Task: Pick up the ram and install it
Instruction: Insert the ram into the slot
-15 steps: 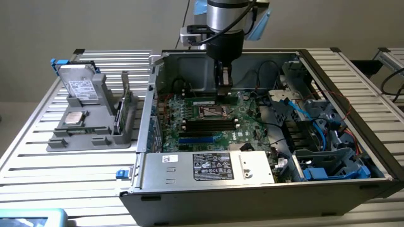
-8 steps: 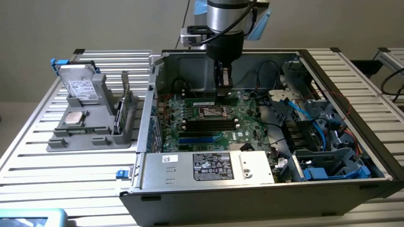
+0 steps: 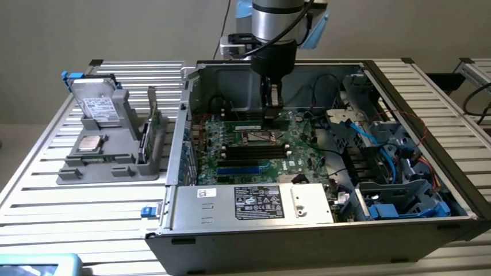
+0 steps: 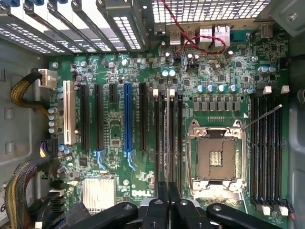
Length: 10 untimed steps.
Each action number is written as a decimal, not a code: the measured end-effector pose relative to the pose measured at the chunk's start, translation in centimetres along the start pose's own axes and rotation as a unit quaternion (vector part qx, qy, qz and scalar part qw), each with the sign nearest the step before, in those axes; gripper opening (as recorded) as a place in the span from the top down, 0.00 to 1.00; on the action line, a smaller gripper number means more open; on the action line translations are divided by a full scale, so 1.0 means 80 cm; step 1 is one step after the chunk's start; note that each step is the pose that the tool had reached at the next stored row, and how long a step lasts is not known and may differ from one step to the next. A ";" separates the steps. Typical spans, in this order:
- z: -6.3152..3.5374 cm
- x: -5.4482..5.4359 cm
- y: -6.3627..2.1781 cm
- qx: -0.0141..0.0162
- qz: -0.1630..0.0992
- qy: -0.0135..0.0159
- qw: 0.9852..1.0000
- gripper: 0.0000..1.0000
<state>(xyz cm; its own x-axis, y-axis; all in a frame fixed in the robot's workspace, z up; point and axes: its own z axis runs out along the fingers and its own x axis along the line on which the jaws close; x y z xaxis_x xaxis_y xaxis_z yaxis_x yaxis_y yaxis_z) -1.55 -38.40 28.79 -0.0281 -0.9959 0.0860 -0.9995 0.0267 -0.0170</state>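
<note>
The ram (image 4: 170, 138) is seen edge-on as a thin pale strip running out from between my fingers. It lies along the black memory slots (image 4: 162, 143) beside the open processor socket (image 4: 217, 157). My gripper (image 4: 169, 202) is shut on the ram. In the exterior view my gripper (image 3: 271, 115) reaches down into the open computer case (image 3: 429, 138). The green ram (image 3: 247, 127) sits at its tip, just over the motherboard (image 3: 230, 167). I cannot tell whether the ram touches a slot.
A second bank of black slots (image 4: 267, 152) lies on the socket's other side. A blue slot (image 4: 127, 119) and cable bundles (image 4: 24, 90) sit further off. Outside the case, a grey fixture (image 3: 115, 161) holds a hard drive (image 3: 100, 106) and a silver chip (image 3: 92, 144).
</note>
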 end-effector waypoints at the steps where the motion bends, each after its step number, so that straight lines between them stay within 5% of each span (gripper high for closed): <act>1: 0.001 0.000 0.000 0.000 0.000 0.000 1.000 0.88; 10: 0.013 -0.001 -0.001 0.000 0.000 0.002 1.000 0.88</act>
<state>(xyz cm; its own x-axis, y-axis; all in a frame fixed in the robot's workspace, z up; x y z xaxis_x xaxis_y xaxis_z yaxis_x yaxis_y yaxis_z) -1.48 -38.40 27.79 -0.0279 -0.9955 0.0902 -0.9995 0.0265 -0.0170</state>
